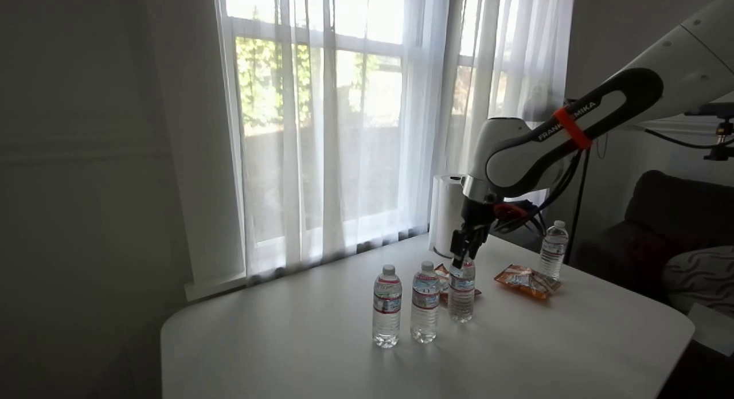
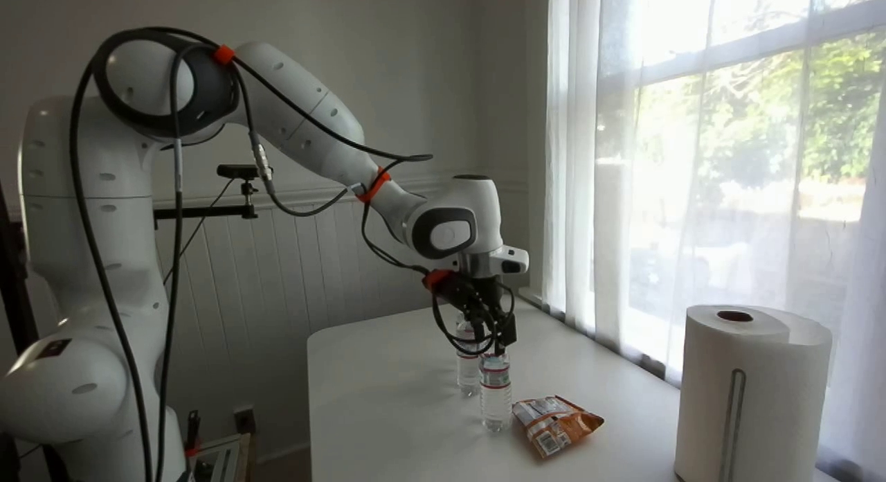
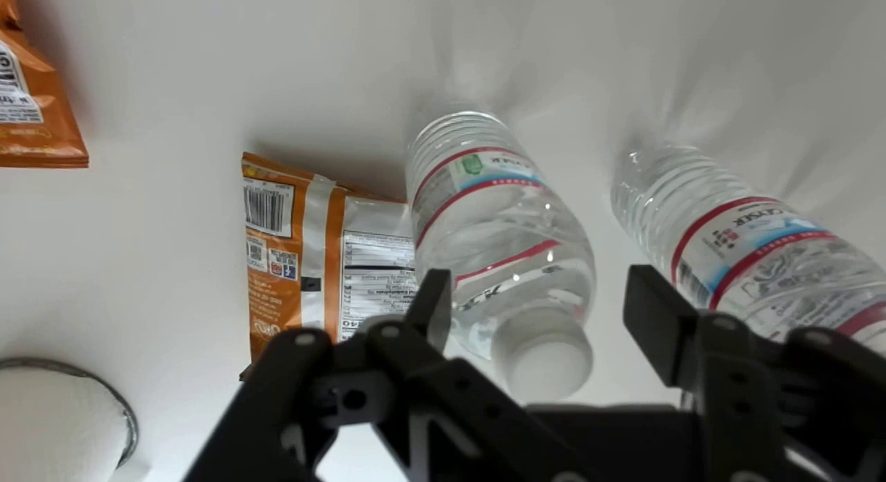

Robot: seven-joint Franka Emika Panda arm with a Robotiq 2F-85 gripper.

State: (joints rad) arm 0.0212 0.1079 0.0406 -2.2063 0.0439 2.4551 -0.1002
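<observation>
My gripper is open, pointing down over a clear water bottle with a white cap. The bottle stands upright; its neck and cap show between the fingers, nearer the left one, with a gap to the right one. The gripper is also at the bottle's top in both exterior views, where it hides the cap. A second bottle stands just outside the right finger. An orange chip bag lies beside the held-over bottle on the left, also in an exterior view.
Two more upright bottles stand in a row with the nearest one. Another bottle and another orange bag are farther along the white table. A paper towel roll stands near the curtained window.
</observation>
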